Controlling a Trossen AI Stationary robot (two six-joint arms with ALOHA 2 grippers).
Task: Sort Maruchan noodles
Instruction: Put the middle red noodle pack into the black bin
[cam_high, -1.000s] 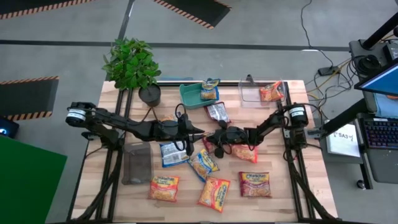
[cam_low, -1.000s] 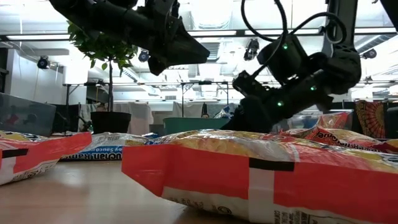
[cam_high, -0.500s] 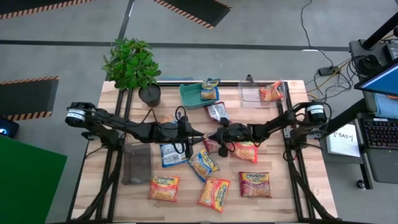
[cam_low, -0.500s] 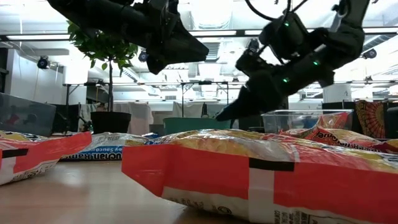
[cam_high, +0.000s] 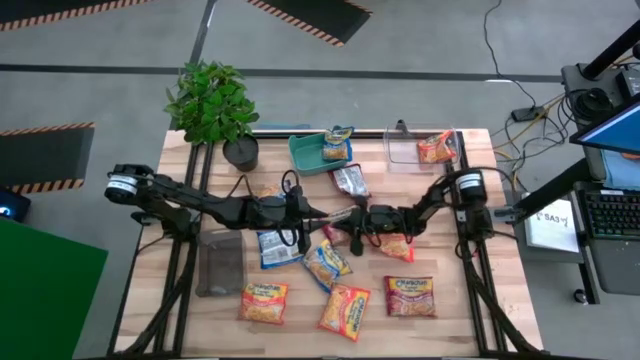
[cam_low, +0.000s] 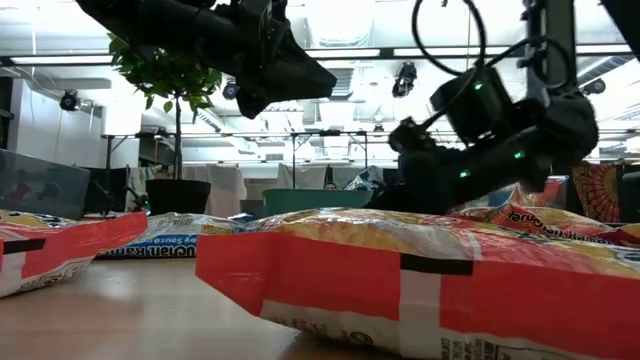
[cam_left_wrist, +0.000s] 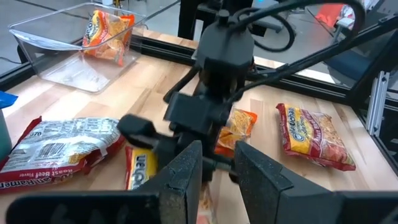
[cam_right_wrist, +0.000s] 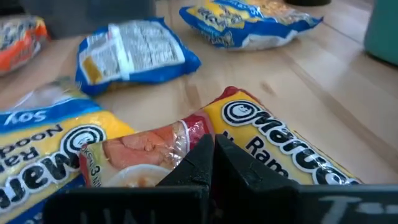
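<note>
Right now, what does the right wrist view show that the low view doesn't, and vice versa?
Right wrist only: the right gripper shut, its tips down at a red-and-yellow packet, and a blue packet lying back side up beyond.
Low only: the left gripper hanging above the table, the plant, and a clear bin.
Both: packets scattered on the wooden table.

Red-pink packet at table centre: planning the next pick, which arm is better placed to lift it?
Probably the right: its pincer is shut, low against that red-pink packet, while the left pincer hangs above the table.
</note>
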